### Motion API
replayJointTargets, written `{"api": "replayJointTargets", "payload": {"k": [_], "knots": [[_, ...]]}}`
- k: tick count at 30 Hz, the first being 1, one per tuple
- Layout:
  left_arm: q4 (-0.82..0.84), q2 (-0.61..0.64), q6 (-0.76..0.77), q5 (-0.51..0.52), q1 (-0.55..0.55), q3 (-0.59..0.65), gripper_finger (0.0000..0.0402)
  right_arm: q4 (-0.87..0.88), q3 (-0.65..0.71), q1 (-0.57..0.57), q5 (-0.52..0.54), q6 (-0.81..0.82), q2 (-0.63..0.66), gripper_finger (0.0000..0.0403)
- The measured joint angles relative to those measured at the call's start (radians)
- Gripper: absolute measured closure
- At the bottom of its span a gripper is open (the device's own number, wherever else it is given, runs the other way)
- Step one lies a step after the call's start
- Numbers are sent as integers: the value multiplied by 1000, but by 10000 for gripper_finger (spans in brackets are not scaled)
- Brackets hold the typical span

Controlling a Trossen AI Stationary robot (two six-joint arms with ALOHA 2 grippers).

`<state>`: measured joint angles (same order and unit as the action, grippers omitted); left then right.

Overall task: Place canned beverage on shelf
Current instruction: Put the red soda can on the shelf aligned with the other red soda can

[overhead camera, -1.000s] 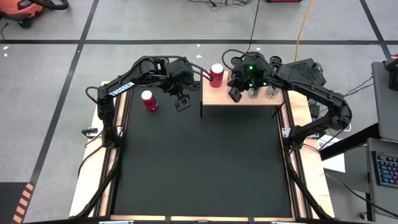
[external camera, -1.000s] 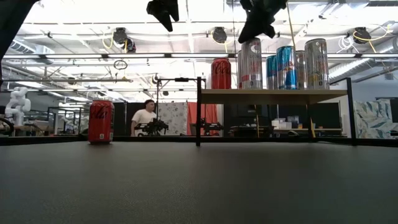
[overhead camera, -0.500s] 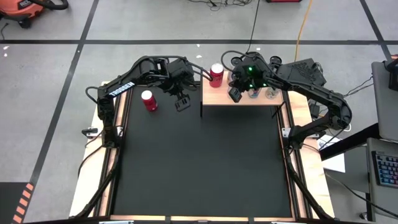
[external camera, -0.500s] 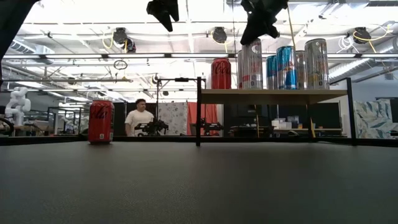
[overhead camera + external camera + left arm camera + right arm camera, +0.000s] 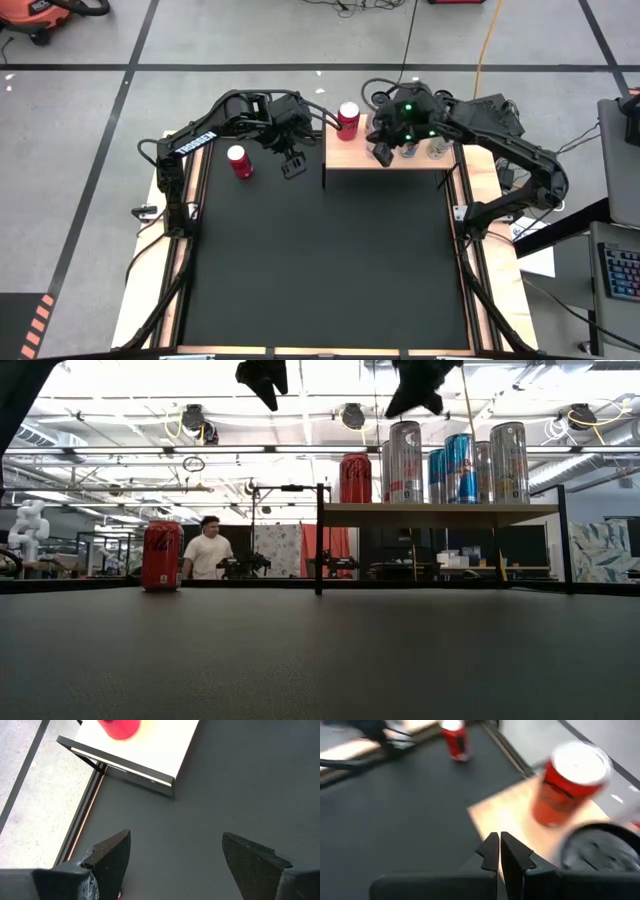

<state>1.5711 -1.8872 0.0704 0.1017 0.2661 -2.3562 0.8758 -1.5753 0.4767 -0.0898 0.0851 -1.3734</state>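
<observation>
The shelf (image 5: 352, 156), a pale-wood board on black supports, stands at the table's far right. On it stand a red can (image 5: 348, 116), a tall silver can (image 5: 404, 462), and blue and silver cans (image 5: 458, 467). Another red can (image 5: 239, 160) stands upright on the black table at the far left. My right gripper (image 5: 499, 851) is shut and empty, just above the silver can's top (image 5: 600, 851), over the shelf's near edge (image 5: 381, 153). My left gripper (image 5: 293, 166) hangs open and empty between the table can and the shelf, high above the table (image 5: 262, 380).
The shelf's black corner post (image 5: 319, 540) stands between the table can and the shelf cans. Pale wooden strips (image 5: 170, 270) edge the black table. The near part of the table (image 5: 320, 280) is bare. A person (image 5: 206, 555) walks in the room behind.
My right gripper has gone up a little, away from the silver can's top, and is still moving. All cans stand as before. The person in the room behind has walked toward the left.
</observation>
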Motion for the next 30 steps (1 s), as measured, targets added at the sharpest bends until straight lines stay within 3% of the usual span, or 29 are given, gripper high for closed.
{"api": "replayJointTargets", "payload": {"k": [5,10,19,30], "knots": [[0,0,0,0,0,0,91,39,-98,-7,-125,-29,25,403],[0,-1,1,7,-6,0,91,110,-185,-8,-118,-87,71,403],[0,14,-5,10,-46,0,91,312,-187,-7,-115,-184,166,403],[0,14,1,18,-49,0,91,393,-187,-7,-94,-171,215,403]]}}
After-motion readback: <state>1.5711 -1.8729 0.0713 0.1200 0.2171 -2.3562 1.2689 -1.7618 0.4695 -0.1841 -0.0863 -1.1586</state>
